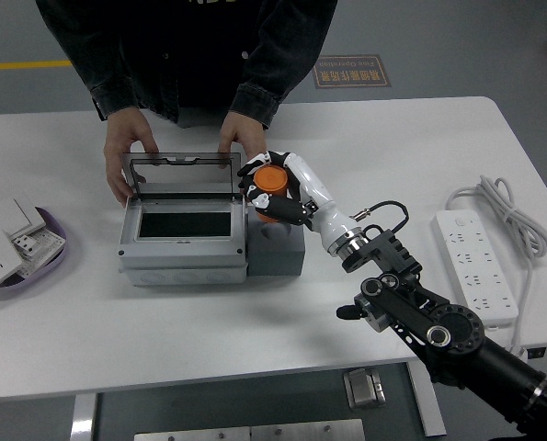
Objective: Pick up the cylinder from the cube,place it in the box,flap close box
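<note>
- Closest to the camera is the robot's black right arm (438, 326), coming in from the lower right corner and reaching up-left toward the grey plastic box (183, 241), which I'll use as the reference for everything here.
- Just right of the box, touching its side, sits a dark grey cube (280, 250).
- The white-and-black right hand (280, 188) is above the cube's far end, its fingers wrapped round the small orange cylinder (271, 178). The cylinder looks lifted clear of the cube top, right by the box's far right corner.
- The box itself is open: dark rectangular opening facing up, with its clear hinged lid (181, 175) standing up at the far edge.
- Well left of the box, at the table edge, there's a purple bowl (48, 253) with white switch plates (5, 234) piled in and around it.
- Way off to the right of the box lies a white power strip (477, 265) with its coiled cable.
- Behind the box stands a person in a dark jacket (190, 50). The person's one hand (126, 156) grips the lid's left end, the other hand (241, 142) is on its right end.
- It all sits on a white table (393, 138).
</note>
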Robot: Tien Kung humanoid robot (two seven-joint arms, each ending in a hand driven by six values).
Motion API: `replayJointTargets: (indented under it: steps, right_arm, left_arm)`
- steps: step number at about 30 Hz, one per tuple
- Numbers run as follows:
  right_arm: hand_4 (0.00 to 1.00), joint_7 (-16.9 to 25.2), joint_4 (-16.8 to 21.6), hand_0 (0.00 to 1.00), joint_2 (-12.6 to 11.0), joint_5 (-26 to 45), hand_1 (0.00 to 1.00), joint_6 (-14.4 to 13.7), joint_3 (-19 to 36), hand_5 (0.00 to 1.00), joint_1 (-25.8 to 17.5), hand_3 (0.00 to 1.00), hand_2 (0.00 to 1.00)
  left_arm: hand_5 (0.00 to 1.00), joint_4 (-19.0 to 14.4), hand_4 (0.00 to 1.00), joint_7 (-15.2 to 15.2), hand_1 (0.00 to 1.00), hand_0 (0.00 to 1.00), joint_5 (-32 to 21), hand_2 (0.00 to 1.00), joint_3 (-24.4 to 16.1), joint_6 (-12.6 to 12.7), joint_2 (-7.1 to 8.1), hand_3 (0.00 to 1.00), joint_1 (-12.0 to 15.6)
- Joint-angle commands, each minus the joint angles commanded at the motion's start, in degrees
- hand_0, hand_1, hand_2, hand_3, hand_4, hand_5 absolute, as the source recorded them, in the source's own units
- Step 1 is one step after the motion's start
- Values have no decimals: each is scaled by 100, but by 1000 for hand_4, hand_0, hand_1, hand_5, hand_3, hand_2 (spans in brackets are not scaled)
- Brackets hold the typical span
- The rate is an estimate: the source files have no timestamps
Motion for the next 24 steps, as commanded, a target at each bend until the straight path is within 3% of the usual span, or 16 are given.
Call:
replayJointTargets:
  steps: [4, 6, 16, 24]
  right_arm:
    - [2, -291, 412, 388, 57, -431, 411, 42, -299, 2, 87, 290, 336]
    - [2, -471, 464, 342, 97, -685, 389, 76, -403, 2, 158, 281, 332]
    - [2, -1632, 328, 288, 291, -2386, 363, 375, -702, 2, 678, 277, 325]
    - [2, -2387, 188, 233, 290, -3411, 336, 707, -990, 2, 1170, 276, 320]
  left_arm:
    - [208, -1, 688, 2, 625, 624, 10, 587, -9, -1, -2, 639, -6]
    - [209, -2, 688, 5, 625, 624, 15, 586, -12, -3, -3, 640, -8]
    - [208, -9, 688, 26, 625, 623, 35, 586, -34, -4, 7, 640, -7]
    - [208, -11, 687, 34, 625, 624, 104, 586, -81, -12, 33, 639, -15]
